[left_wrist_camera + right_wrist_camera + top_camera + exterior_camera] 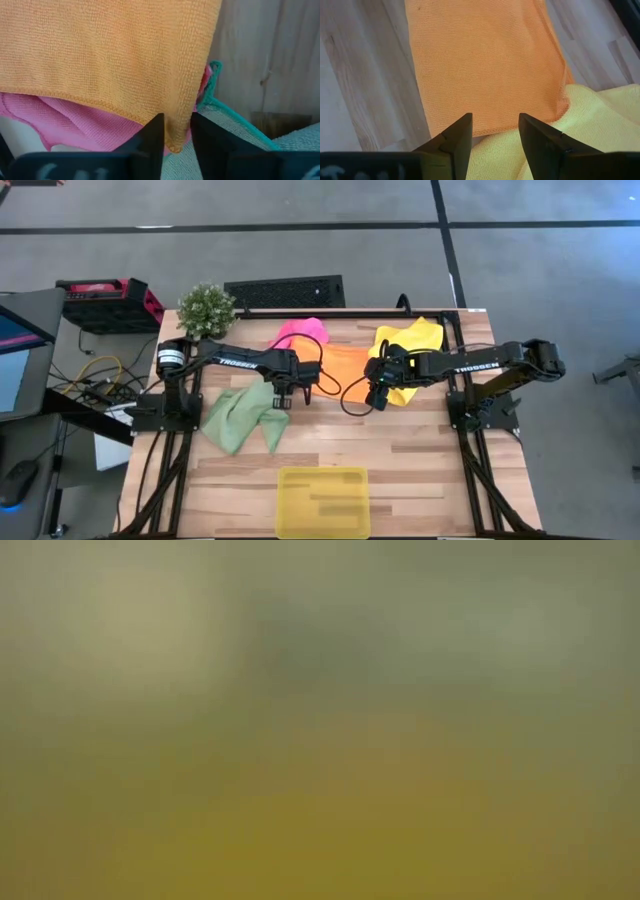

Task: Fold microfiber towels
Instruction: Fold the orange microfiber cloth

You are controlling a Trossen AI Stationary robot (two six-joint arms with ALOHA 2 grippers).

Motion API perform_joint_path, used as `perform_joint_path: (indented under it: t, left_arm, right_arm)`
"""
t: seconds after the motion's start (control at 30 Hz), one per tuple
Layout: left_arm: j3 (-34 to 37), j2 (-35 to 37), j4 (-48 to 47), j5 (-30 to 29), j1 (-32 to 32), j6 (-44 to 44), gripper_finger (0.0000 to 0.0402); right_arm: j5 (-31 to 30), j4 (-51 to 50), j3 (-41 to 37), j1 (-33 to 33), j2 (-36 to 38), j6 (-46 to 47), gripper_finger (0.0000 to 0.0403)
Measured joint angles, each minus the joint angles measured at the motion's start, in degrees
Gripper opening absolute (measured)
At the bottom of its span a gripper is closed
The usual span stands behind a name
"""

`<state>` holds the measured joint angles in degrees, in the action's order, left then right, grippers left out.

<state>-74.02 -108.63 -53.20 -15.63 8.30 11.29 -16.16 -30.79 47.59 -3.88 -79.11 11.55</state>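
Note:
The orange towel [346, 368] lies spread at the table's middle far part, overlapping the pink towel [301, 332] on its left and the yellow towel [412, 348] on its right. The pale green towel [243, 418] lies crumpled on the table at the left. My left gripper [303, 385] is at the orange towel's left near corner, open around it [177, 137]. My right gripper [378, 398] is open at the towel's right near edge. Its fingers [457, 137] stand on either side of that edge [495, 127] over the yellow towel [600, 115]. My left gripper has the orange towel's corner [176, 131] between its two parted fingers. The corner's tip hangs just past the fingers. The towel runs away from the corner over the pink towel [80, 122] and the green towel's teal-hemmed edge [235, 120].
A translucent yellow tray [322, 500] sits at the table's near edge, in the middle. A potted plant [205, 308] stands at the far left corner. Bare wood [430, 470] lies between the towels and the tray.

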Motion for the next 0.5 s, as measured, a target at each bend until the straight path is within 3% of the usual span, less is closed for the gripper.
perform_joint_path:
  t: [0.13,0.33,0.5]
  left_arm:
    - [-0.59,-0.01,-1.57,-0.27,0.01,0.24,0.012]
    - [-1.2,-0.01,-2.12,-5.86,0.01,2.99,0.0127]
    - [-1.2,0.0,-2.64,-0.36,0.21,4.14,0.0119]
  right_arm:
    - [0.0,0.0,0.0,0.0,0.0,0.0,0.0184]
    - [0.0,0.0,0.0,0.0,0.0,0.0,0.0184]
    - [0.0,0.0,0.0,0.04,0.0,0.02,0.0184]
